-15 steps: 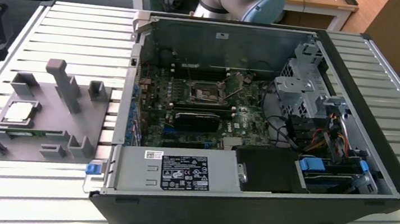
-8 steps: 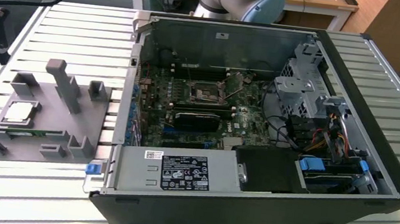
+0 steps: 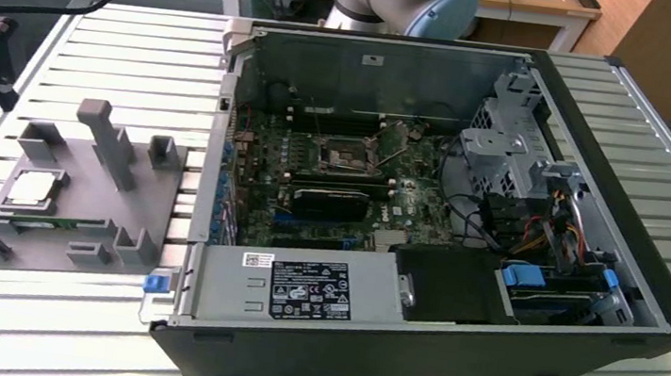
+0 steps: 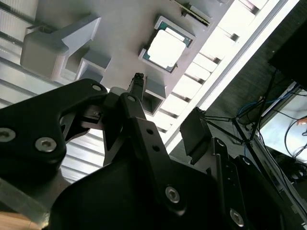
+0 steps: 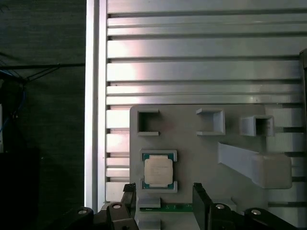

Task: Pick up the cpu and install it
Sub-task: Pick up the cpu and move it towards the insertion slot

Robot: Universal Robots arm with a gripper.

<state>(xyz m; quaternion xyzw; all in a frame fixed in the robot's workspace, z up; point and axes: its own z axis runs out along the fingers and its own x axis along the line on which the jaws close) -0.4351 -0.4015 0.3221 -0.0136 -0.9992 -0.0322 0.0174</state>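
The small, flat, square cpu with a shiny silver metal top [image 5: 158,171] sat in a shallow pocket of the grey plastic holder plate [image 5: 201,158], near the plate's edge closest to the slatted aluminium table's [image 5: 192,72] rim. The black two-fingered gripper [image 5: 164,191] hovered over it, jaws spread wide and empty. An off-centre descent would probably land a finger on the pocket's raised corners or on the thin green memory strip [image 5: 175,208] just beside it, tilting the chip.

1 cpu [image 5: 159,172], 1 RAM strip [image 5: 165,208], 1 jig [image 5: 192,153], 1 PC case [image 3: 416,368].
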